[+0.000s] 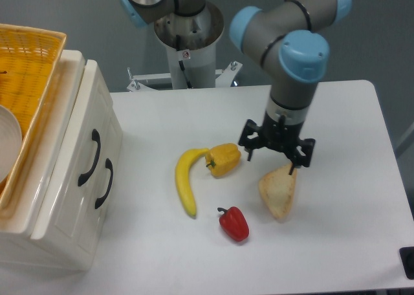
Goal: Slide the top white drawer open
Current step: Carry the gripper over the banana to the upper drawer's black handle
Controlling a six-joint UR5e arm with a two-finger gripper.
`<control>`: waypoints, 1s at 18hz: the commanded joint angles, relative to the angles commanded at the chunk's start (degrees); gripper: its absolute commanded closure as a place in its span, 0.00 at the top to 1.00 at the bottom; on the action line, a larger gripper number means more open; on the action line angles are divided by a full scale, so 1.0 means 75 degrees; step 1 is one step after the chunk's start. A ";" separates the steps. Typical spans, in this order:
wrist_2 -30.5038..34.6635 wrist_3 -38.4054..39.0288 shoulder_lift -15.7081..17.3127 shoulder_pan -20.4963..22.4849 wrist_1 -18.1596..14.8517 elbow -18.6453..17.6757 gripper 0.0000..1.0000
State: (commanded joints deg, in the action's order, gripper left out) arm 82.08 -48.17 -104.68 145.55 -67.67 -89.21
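Note:
The white cabinet (61, 198) stands at the left edge of the table, its front facing right. The top white drawer (74, 159) is the upper panelled front, with a black curved handle (91, 156). The lower drawer front (97, 207) has its own black handle (104, 184). Both fronts look level with each other. My gripper (272, 162) hangs over the middle right of the table, far to the right of the cabinet. It points down, open and empty, high above the table near a slice of bread (279, 191).
A yellow wicker basket (29, 62) holding a white bowl (8, 143) sits on top of the cabinet. A banana (185, 182), a yellow pepper (224, 159) and a red pepper (234, 223) lie between the cabinet and the gripper.

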 joint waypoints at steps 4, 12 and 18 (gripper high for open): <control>0.0071 0.0305 -0.0012 -0.0246 -0.0024 0.0024 1.00; 0.0610 0.1395 -0.0222 -0.1091 -0.0269 0.0223 1.00; 0.0564 0.1874 -0.0270 -0.1360 -0.0410 0.0305 1.00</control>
State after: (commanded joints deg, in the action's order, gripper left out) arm 86.31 -34.12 -106.70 135.35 -70.75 -86.93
